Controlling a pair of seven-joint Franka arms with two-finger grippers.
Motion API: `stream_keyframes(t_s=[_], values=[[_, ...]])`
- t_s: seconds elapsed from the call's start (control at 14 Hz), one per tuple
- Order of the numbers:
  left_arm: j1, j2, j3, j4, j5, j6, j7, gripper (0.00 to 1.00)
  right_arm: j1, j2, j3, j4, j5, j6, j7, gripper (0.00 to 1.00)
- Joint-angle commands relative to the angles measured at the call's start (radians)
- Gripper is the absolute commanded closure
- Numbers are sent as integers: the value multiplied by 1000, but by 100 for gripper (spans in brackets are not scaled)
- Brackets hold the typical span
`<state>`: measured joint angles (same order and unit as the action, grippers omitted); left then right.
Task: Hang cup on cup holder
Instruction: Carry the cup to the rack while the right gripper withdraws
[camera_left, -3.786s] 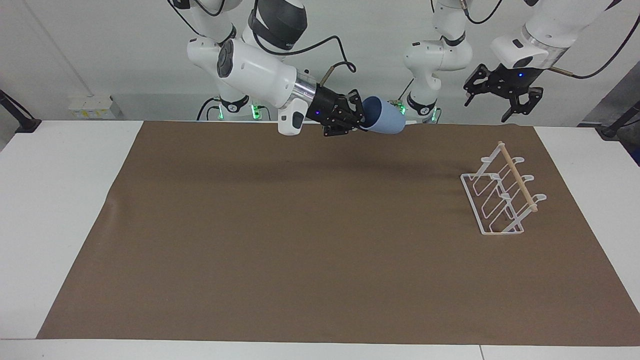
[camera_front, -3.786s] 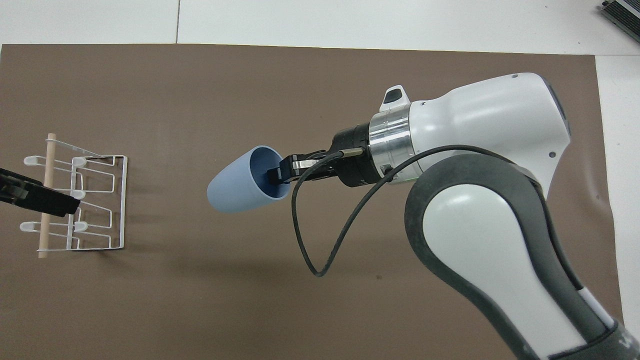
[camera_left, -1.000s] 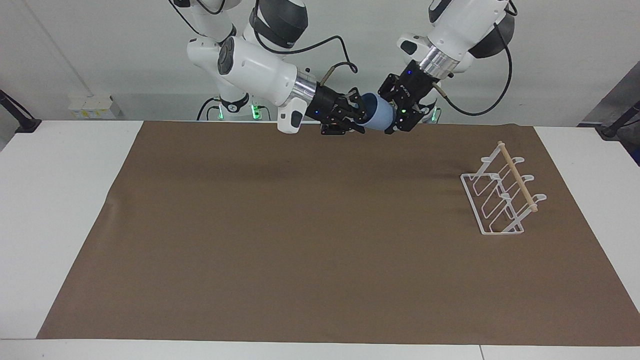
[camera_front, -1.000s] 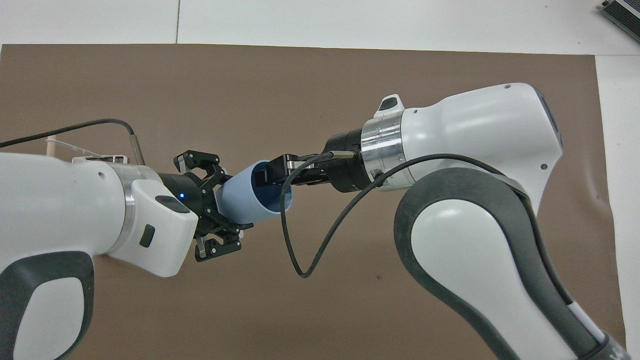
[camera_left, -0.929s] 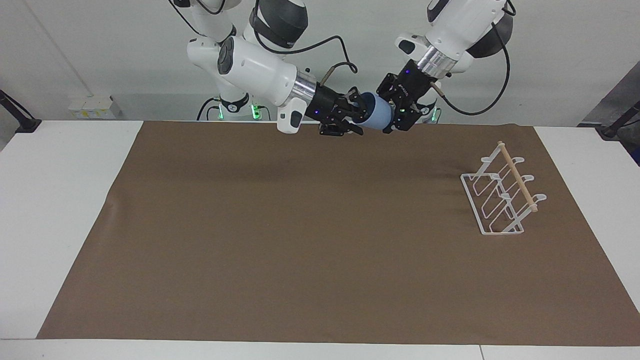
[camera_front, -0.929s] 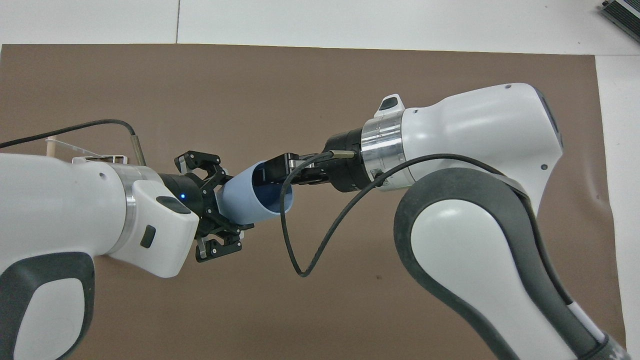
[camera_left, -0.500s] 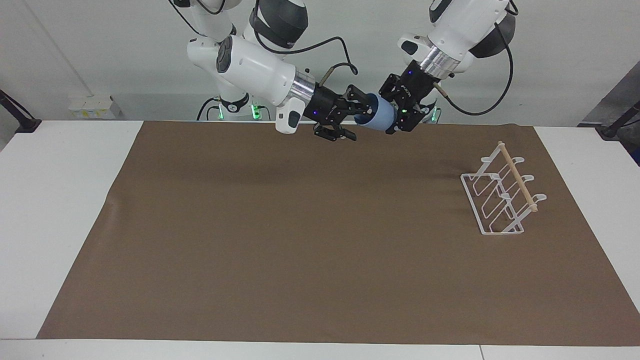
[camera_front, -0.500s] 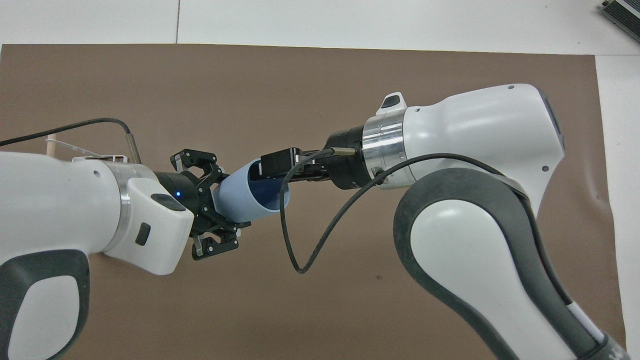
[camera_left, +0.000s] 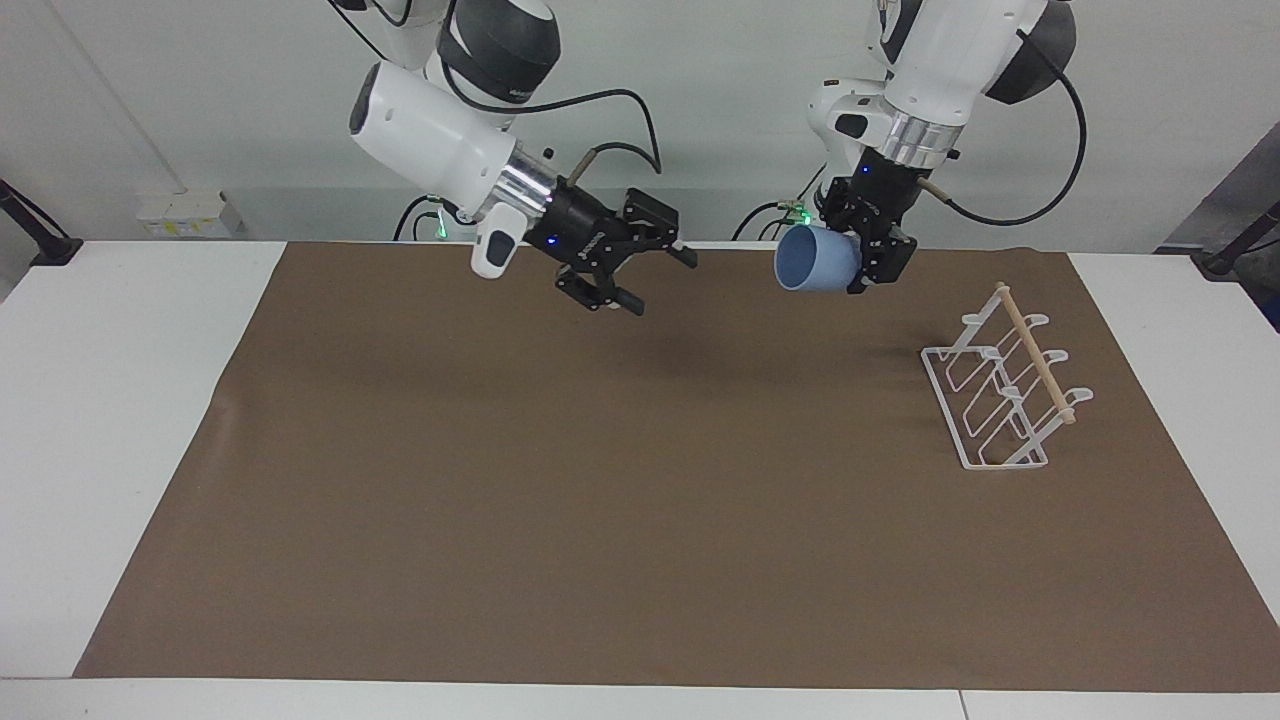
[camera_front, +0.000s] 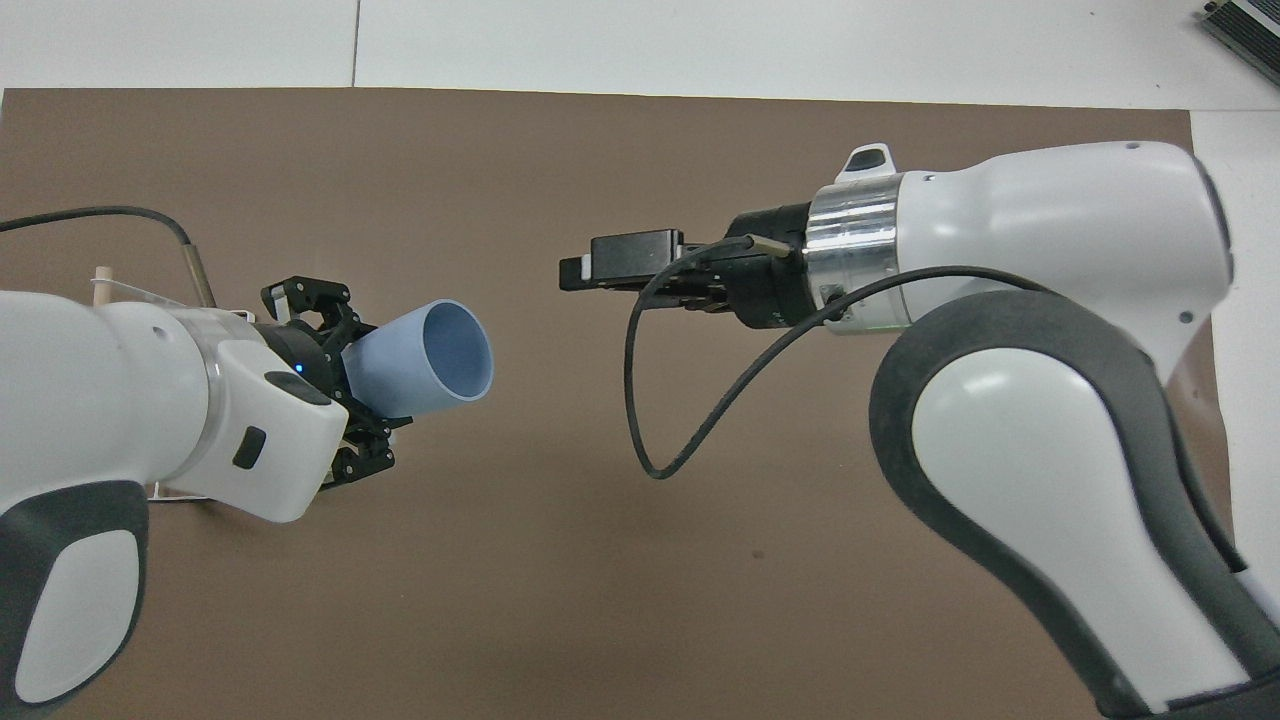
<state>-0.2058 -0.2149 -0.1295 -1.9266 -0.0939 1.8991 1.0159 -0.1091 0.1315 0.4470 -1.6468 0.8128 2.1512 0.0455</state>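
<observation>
- Cup (camera_left: 815, 260), facing view: it is hanging in the air, pinched at its base end by the left gripper (camera_left: 868, 262), with its open mouth tipping toward the right arm's end of the table. It is hovering over the brown mat (camera_left: 600, 500), above and to one side of the rack (camera_left: 1003, 395), not over it.
- Facing view: the right gripper (camera_left: 640, 268) is hanging empty with its jaws spread, well apart from the cup's mouth.
- Facing view: the rack is standing bare on the mat, nothing on its prongs, its wooden rod (camera_left: 1035, 352) running across the top.
- Overhead view: the cup (camera_front: 425, 358) is pointing its mouth toward the right gripper (camera_front: 590, 272), with a clear gap between them. The left gripper (camera_front: 345, 395) is clamping the closed end. Only a corner of the rack (camera_front: 115, 290) is showing past the left arm.
- Progress, as I judge it: the cup is sitting in one hand only, so carrying it over the rack, turning it mouth-down and slipping it onto a prong are all left to do.
- Writing: I am seeing no readable brand, label or lettering on the cup or rack.
</observation>
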Motion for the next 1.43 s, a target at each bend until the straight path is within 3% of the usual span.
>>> stream_keyframes(t_s=[0.0, 0.57, 1.0, 1.21, 1.36], values=[[37, -43, -7, -37, 166, -23, 7, 100, -43, -12, 10, -5, -154, 56, 19, 0], [129, -49, -2, -95, 456, 15, 124, 100, -185, -3, 9, -5, -762, 32, 43, 0], [121, 9, -5, -86, 673, 18, 105, 100, -231, -1, -41, 56, -960, -198, 34, 0], [106, 44, -15, -86, 866, -3, 90, 100, -235, 0, -47, 84, -948, -327, 34, 0], [45, 129, -21, -59, 1014, -89, 20, 100, -238, -1, -67, 82, -911, -358, 33, 0]])
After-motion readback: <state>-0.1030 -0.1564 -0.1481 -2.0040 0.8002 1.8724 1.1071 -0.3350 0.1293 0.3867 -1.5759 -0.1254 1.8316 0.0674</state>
